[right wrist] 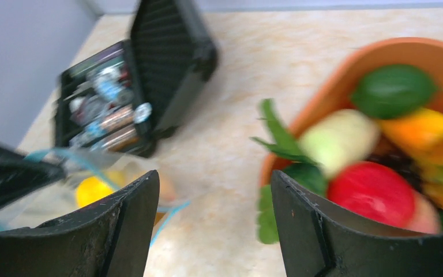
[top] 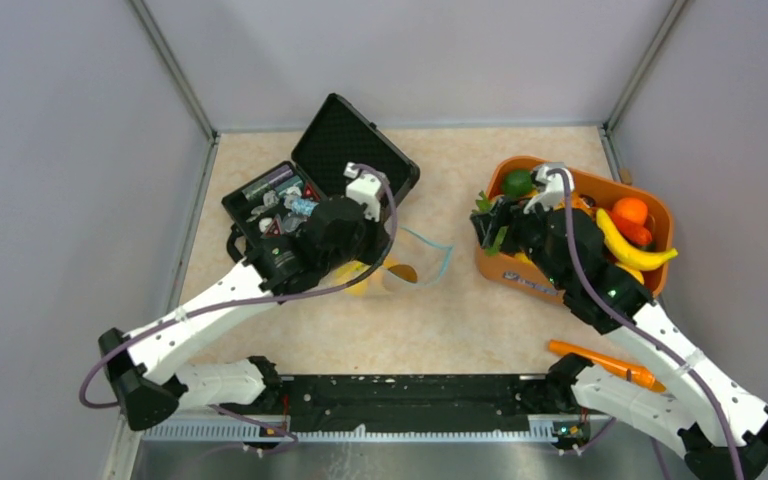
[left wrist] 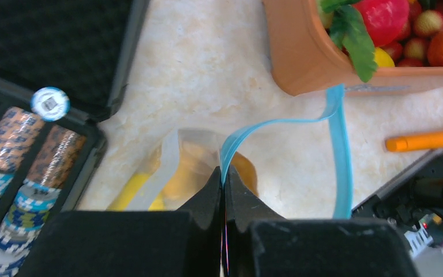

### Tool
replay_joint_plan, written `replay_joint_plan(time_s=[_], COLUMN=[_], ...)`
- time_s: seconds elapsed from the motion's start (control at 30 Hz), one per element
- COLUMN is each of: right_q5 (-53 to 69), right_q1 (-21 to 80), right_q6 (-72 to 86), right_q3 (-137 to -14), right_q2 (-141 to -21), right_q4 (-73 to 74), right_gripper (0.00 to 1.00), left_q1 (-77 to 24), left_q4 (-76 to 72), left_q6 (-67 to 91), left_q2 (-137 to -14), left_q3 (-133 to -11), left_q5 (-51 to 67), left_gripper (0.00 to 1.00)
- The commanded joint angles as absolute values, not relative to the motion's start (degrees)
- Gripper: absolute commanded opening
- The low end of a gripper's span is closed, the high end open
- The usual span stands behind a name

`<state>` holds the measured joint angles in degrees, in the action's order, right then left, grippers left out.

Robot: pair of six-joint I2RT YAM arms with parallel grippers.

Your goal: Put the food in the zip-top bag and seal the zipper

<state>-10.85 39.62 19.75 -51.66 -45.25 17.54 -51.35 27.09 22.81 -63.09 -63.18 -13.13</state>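
Note:
The clear zip-top bag lies mid-table with yellow food inside it. My left gripper is shut on the teal zipper, pinching the strip where it arches up from the bag. From above, the left gripper sits at the bag's left side. My right gripper is open and holds nothing. It hovers over the table beside the left rim of the orange basket, where more food lies, including a red piece and a green one.
An open black case of small wrapped items stands at the back left. The orange basket at the right holds a banana and other fruit. An orange carrot-like stick lies near the right arm's base.

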Motion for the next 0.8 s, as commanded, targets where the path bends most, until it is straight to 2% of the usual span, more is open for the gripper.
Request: replay_joint_plan(time_s=[0.0, 0.07, 0.13, 0.17, 0.3, 0.43, 0.57, 0.6, 0.67, 0.7, 0.77], right_q5=[-32.9, -34.6, -31.8, -29.3, -17.0, -8.1, -10.9, -10.9, -9.1, -7.2, -2.3], right_q1=[38.7, 35.3, 30.7, 28.1, 18.9, 13.9, 12.2, 11.4, 9.1, 7.9, 6.3], right_q6=[20.4, 20.5, 20.6, 20.5, 20.9, 20.7, 21.4, 21.0, 20.3, 19.9, 19.3], right_q3=[-57.9, -59.2, -59.8, -60.0, -59.5, -58.7, -58.3, -58.6, -59.5, -60.1, -61.3], right_q2=[-45.1, -45.4, -45.6, -45.9, -47.2, -50.9, -50.7, -50.2, -50.5, -51.3, -54.3], right_q4=[29.7, 32.8, 34.9, 35.7, 37.6, 39.9, 38.8, 38.0, 36.4, 35.4, 33.2], right_gripper=[0.69, 0.69, 0.69, 0.69, 0.69, 0.78, 0.81, 0.82, 0.82, 0.82, 0.82], left_q1=[-51.6, -53.1, -52.2, -51.5, -51.4, -51.5, -51.5, -51.3, -49.4, -48.9, -49.0], left_q4=[35.2, 29.2, 23.4, 24.8, 36.6, 33.9, 34.9, 29.3, 24.2, 27.9, 34.9], left_q6=[22.6, 22.1, 21.4, 20.9, 22.0, 18.2, 25.7, 24.7, 21.8, 21.9, 25.6], left_q2=[-71.0, -68.7, -65.9, -66.4, -72.2, -73.3, -70.2, -67.3, -65.1, -66.7, -69.4], left_q3=[-74.0, -70.1, -66.4, -67.5, -74.2, -71.2, -69.4, -64.8, -62.0, -64.8, -68.6], left_q5=[-1.5, -3.4, 0.7, 3.5, -4.3, 7.1, -9.0, -8.3, 3.4, 2.7, -7.6], left_gripper=[0.00, 0.00, 0.00, 0.00, 0.00, 0.00, 0.00, 0.00, 0.00, 0.00, 0.00])
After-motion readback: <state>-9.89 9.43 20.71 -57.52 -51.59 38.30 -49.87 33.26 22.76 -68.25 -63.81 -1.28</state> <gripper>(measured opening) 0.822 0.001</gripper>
